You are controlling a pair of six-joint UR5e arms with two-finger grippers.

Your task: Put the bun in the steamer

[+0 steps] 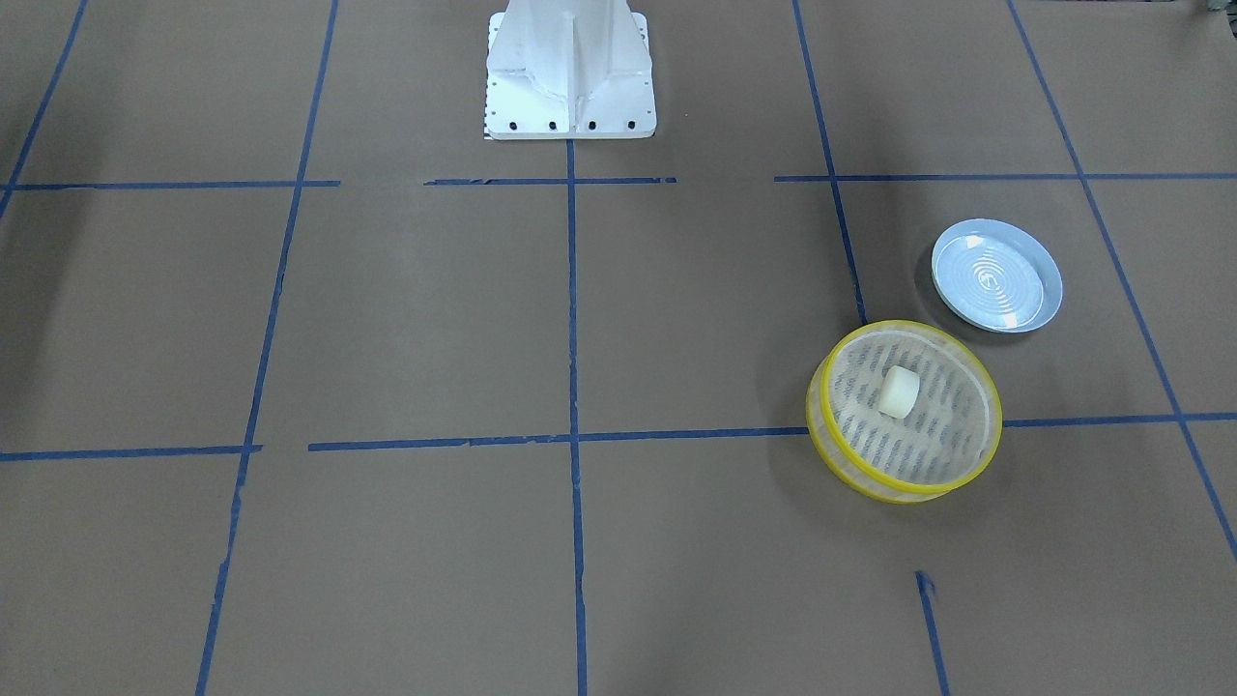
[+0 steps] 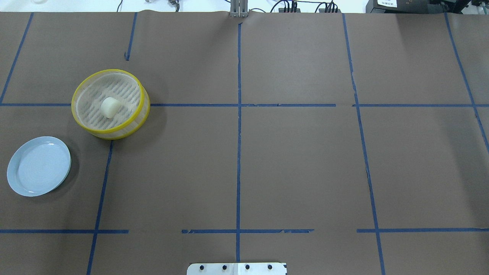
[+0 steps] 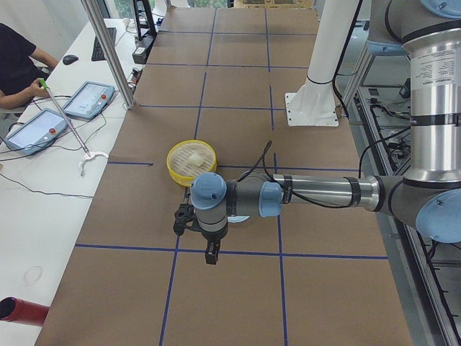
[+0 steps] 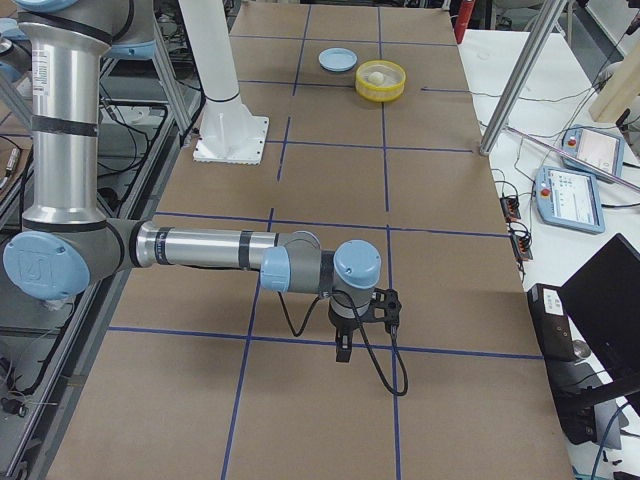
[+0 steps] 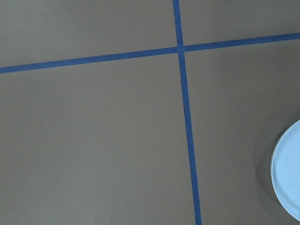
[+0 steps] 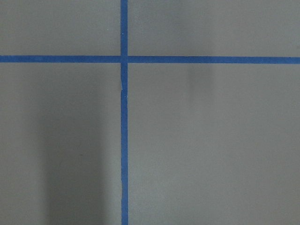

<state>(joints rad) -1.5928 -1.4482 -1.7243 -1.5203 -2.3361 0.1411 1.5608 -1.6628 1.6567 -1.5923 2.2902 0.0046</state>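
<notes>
The cream-white bun (image 1: pixel 898 391) lies inside the yellow-rimmed steamer (image 1: pixel 904 327) on its slotted base. Both show in the overhead view, the bun (image 2: pixel 109 107) in the steamer (image 2: pixel 110 71) at the table's left. No gripper shows in the overhead or front views. In the exterior left view my left gripper (image 3: pixel 210 252) hangs over the table, nearer the camera than the steamer (image 3: pixel 173 169), and I cannot tell if it is open. In the exterior right view my right gripper (image 4: pixel 343 350) hangs far from the steamer (image 4: pixel 382 95), and I cannot tell its state.
An empty pale blue plate (image 1: pixel 995 275) sits beside the steamer, on the robot's side of it; it also shows in the overhead view (image 2: pixel 38 166) and at the left wrist view's right edge (image 5: pixel 288 178). A white post stands at the table's robot-side edge. Blue tape lines cross the brown table.
</notes>
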